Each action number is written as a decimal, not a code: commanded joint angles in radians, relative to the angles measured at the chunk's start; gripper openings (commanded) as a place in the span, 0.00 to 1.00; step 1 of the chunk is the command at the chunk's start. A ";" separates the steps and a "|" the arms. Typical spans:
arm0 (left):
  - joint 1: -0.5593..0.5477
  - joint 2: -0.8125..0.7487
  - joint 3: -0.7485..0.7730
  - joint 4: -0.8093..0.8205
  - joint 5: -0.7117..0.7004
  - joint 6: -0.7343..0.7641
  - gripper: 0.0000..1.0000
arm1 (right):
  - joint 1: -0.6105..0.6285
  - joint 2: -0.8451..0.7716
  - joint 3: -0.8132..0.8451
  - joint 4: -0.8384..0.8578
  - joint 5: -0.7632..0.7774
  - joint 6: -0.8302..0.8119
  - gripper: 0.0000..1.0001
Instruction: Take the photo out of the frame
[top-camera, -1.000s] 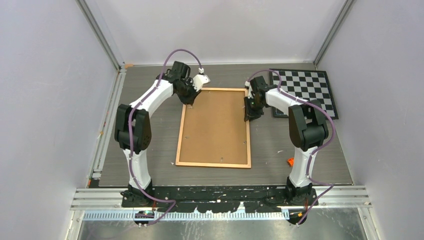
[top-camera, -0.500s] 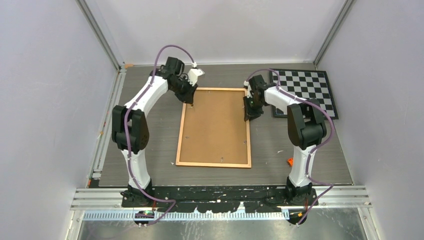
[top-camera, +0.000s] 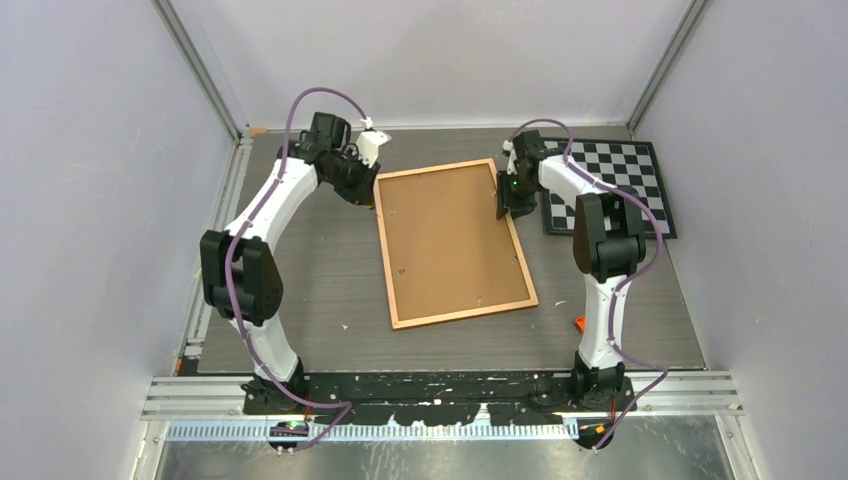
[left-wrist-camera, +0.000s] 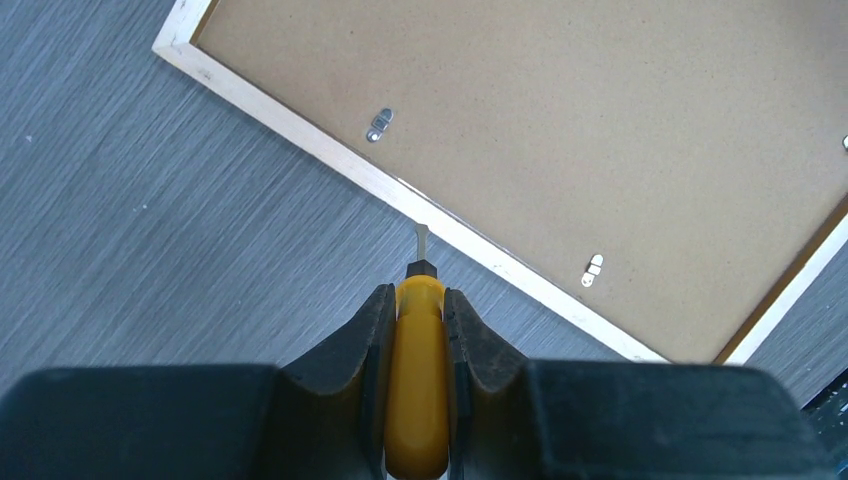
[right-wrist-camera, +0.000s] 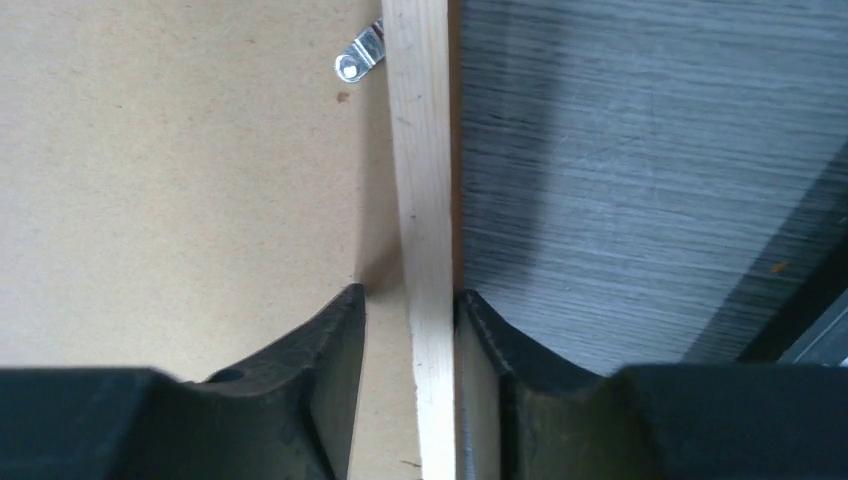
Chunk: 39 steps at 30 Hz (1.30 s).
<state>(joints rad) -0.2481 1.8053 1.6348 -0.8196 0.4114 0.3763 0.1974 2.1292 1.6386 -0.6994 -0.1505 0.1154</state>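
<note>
Plainly, the frame (top-camera: 465, 313) lies back-up on the grey table (top-camera: 300, 260), set askew, its far end between the two arms and its near end angled toward the right arm's side. Inside its narrow wooden border sits the brown backing board (top-camera: 450, 240), filling it edge to edge. The photo is hidden beneath the board and cannot be seen from any view.

The left gripper (left-wrist-camera: 418, 300) is clamped tight on a yellow-handled tool (left-wrist-camera: 417, 380). The tool's small metal tip (left-wrist-camera: 421, 238) points at the pale outer edge of the border, touching it or very nearly so. Two small silver clips (left-wrist-camera: 379, 124) (left-wrist-camera: 593, 268) sit on the board just inside that same rail.

The right gripper (right-wrist-camera: 410, 298) straddles the frame's opposite rail with its jaws apart — one finger (right-wrist-camera: 335, 370) rests over the backing board with a gap to the wood, the other lies against the rail's outer side by the table. Nothing is pinched between them. Another clip (right-wrist-camera: 358, 55) shows just beyond, at the rail's inner edge.

A black-and-white checkerboard (top-camera: 625, 175) lies at the far right of the table — just to the right of the right gripper, apart from the frame.
</note>
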 joint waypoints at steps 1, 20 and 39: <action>0.013 -0.073 -0.028 0.029 -0.023 -0.038 0.00 | 0.026 0.029 0.017 0.016 -0.037 0.048 0.40; 0.089 -0.099 -0.043 0.011 0.029 -0.140 0.00 | 0.183 0.116 0.270 -0.254 -0.274 -0.511 0.01; 0.225 -0.189 -0.161 -0.002 0.120 -0.176 0.00 | 0.214 0.286 0.632 -0.235 -0.289 -0.732 0.01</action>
<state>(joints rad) -0.0204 1.6855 1.5013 -0.8192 0.4976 0.1654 0.3073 2.4676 2.2726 -0.9577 -0.3370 -0.5484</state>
